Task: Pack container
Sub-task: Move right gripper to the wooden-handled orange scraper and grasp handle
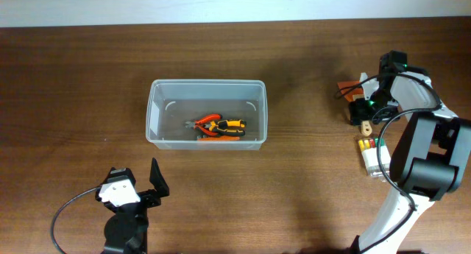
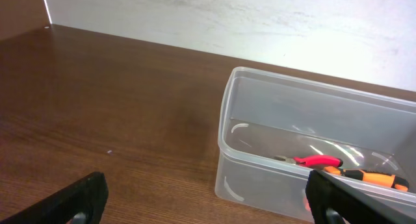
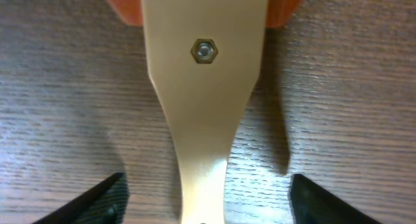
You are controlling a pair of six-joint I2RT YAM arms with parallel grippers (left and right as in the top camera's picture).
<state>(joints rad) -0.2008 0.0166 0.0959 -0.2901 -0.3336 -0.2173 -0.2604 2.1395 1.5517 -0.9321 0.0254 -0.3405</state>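
Observation:
The clear plastic container (image 1: 206, 83) stands mid-table with red and orange-handled pliers (image 1: 219, 125) lying inside. It also shows in the left wrist view (image 2: 260, 178), with the pliers (image 2: 325, 162) behind its wall. My left gripper (image 1: 137, 182) is open and empty, on the near side of the container (image 2: 208, 208). My right gripper (image 1: 362, 114) is low over a tool with a tan wooden handle (image 3: 205, 87) and an orange part (image 3: 123, 6). Its jaws (image 3: 205, 201) are open, one on each side of the handle, not touching it.
A yellow and white item (image 1: 372, 154) lies on the table just in front of the right gripper. The orange part of the tool (image 1: 349, 88) points toward the back. The table's far edge meets a white wall (image 2: 260, 16).

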